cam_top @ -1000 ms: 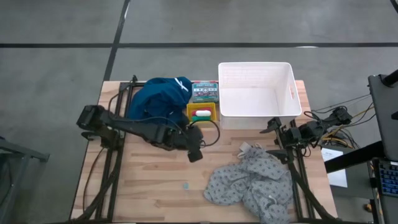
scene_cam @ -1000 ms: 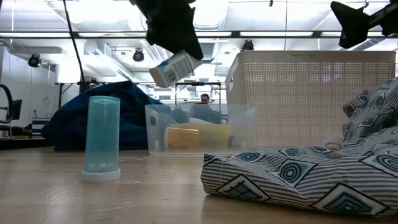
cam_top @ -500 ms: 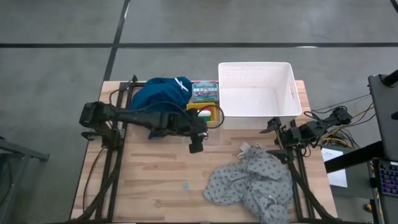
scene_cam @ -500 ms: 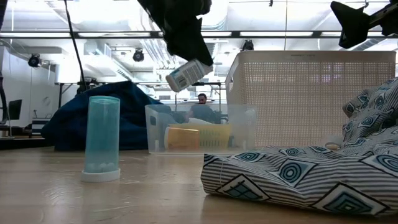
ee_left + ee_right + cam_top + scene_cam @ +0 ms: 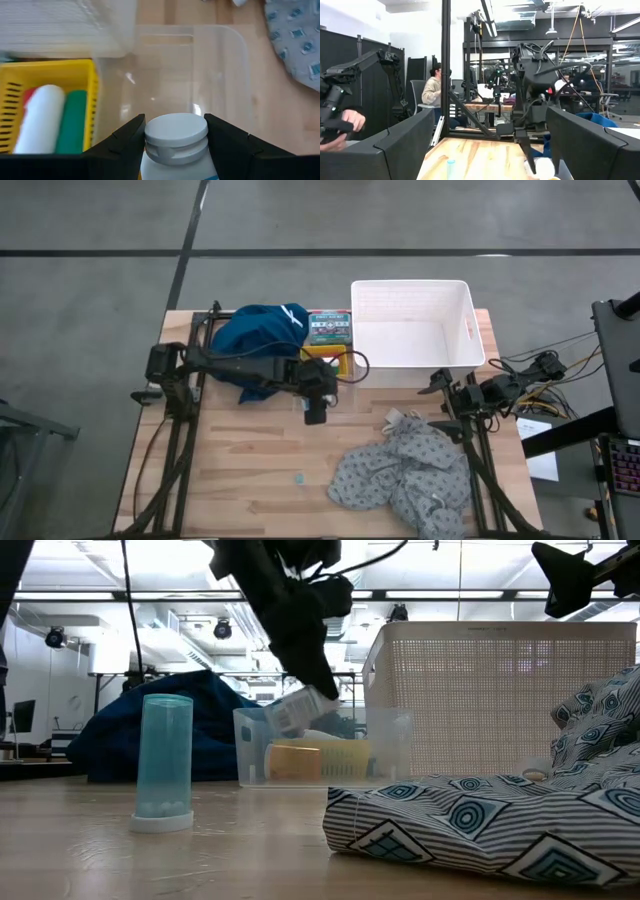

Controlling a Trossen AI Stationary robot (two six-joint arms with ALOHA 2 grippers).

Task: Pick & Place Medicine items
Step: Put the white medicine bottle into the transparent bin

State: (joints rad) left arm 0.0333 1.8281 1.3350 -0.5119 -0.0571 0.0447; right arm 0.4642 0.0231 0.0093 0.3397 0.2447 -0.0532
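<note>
- Nearest the table's front edge lies the grey dotted cloth [image 5: 400,470], crumpled at the right; in the low view it fills the right foreground. It is no part of the job.
- Left of it in the low view stands a teal cylinder [image 5: 165,762], upright on a pale base, well apart from both arms.
- The right gripper [image 5: 440,385] waits at the table's right edge, near the cloth; its 2 broad fingers [image 5: 395,150] stand spread, with nothing between them.
- The left gripper [image 5: 175,132] is at the table's middle, clenched on the white-and-blue bottle [image 5: 295,710], 1 finger pressed to each side just below the bottle's white cap.
- The key relation: the bottle's long axis lies across the gripper's pointing line, cap at the fingertips, and the cap hangs directly over the clear bin [image 5: 220,75], whose bare floor lies straight ahead of it. In the low view the bottle tilts, already level with the bin's rim. My judgement: the coming move is only a short lowering and a release.
- Just behind the clear bin sits the yellow basket [image 5: 45,72], holding a white tube [image 5: 42,117], a green tube [image 5: 72,120] and a glimpse of a red tube [image 5: 29,96].
- Farther back lie the green box [image 5: 329,328], the dark blue cloth [image 5: 255,335] to the left and the large white basket [image 5: 412,330] to the right.
</note>
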